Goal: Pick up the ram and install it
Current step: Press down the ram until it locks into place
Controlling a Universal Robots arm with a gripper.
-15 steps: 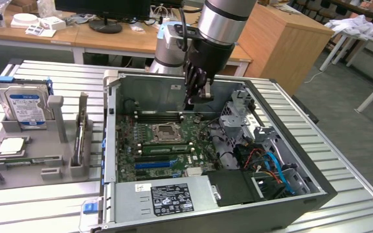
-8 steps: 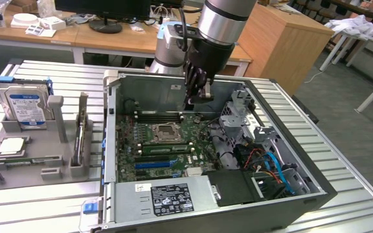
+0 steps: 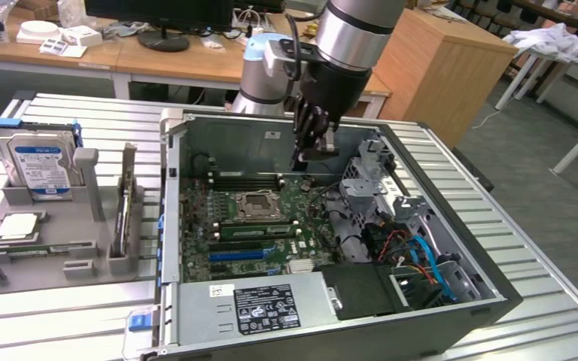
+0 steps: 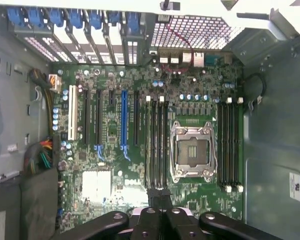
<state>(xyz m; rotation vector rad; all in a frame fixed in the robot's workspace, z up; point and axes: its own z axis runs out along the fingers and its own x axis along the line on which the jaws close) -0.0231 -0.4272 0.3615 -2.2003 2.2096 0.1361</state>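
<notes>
High over open computer case (image 3: 470, 316), gripper (image 3: 307, 156) hangs above motherboard (image 3: 259, 226), well clear of processor socket (image 3: 259, 203). 2 fingers (image 4: 152, 200) clenched together; can't tell if anything is pinched between them. In exterior view, at 9 o'clock from case, grey rack (image 3: 28, 274) on slatted table (image 3: 530, 248). Ram (image 3: 126, 201) stands on edge in rack, well apart from gripper. Hard drive (image 3: 36, 162) upright at rack's 12 o'clock end, processor chip (image 3: 18, 226) flat below it.
</notes>
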